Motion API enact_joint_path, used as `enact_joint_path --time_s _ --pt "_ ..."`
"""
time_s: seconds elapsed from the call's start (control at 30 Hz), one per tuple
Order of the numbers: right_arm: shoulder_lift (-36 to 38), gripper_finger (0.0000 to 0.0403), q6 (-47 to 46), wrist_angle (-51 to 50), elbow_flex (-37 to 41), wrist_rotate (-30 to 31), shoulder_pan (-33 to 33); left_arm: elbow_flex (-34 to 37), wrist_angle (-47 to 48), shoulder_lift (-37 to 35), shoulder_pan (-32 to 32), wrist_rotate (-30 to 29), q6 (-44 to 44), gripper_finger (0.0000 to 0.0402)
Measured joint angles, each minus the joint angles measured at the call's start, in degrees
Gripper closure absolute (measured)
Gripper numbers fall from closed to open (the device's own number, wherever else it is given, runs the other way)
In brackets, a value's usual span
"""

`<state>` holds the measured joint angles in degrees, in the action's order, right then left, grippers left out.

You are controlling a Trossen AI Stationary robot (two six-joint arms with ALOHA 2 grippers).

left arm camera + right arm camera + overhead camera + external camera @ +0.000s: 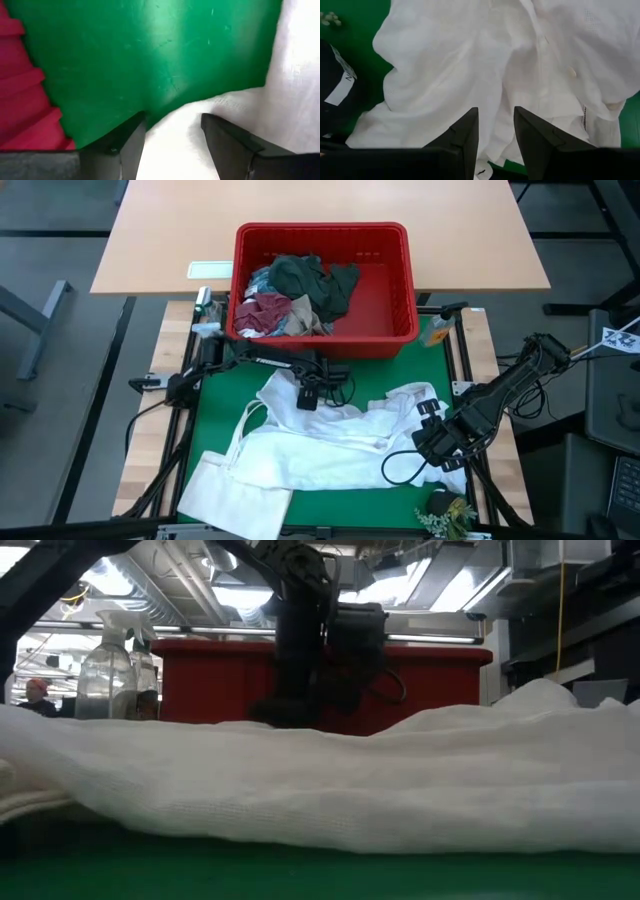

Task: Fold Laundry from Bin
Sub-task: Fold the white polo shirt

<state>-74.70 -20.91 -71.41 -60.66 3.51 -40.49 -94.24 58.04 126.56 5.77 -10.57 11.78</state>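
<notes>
A white garment lies spread and rumpled on the green mat, in front of the red bin. In the bin lie dark green, maroon and other cloth pieces. My left gripper is open and points down, low over the garment's far edge near the bin. One finger stands on either side of that edge. My right gripper hangs open above the garment's right part, with nothing between its fingers. My left gripper comes from above, pointing down, at the white garment's far edge, where cloth meets bare mat. Cloth shows in the gap between its open fingers. I cannot tell whether the fingertips touch the cloth.
A flat white tote bag lies at the mat's near left corner, next to the garment. A clear spray bottle stands left of the bin. A small sprig of flowers lies at the near right. Bare mat shows at the left.
</notes>
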Motion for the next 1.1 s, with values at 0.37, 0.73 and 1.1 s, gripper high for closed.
enact_joint_path --time_s 0.37,0.73,1.1 --pt "0.0 0.0278 0.0 -0.08 0.0 0.0 0.0 0.11 0.04 0.17 1.56 9.56 0.22 0.0283" --pt "0.0 0.0278 -0.89 -0.72 0.0 0.1 0.0 -1.87 8.56 -3.2 0.73 7.97 -11.3 0.0398" --pt "7.72 0.0278 -2.86 -3.88 0.0 7.47 1.9 -6.13 22.96 -12.96 -4.0 -0.18 -22.82 0.04"
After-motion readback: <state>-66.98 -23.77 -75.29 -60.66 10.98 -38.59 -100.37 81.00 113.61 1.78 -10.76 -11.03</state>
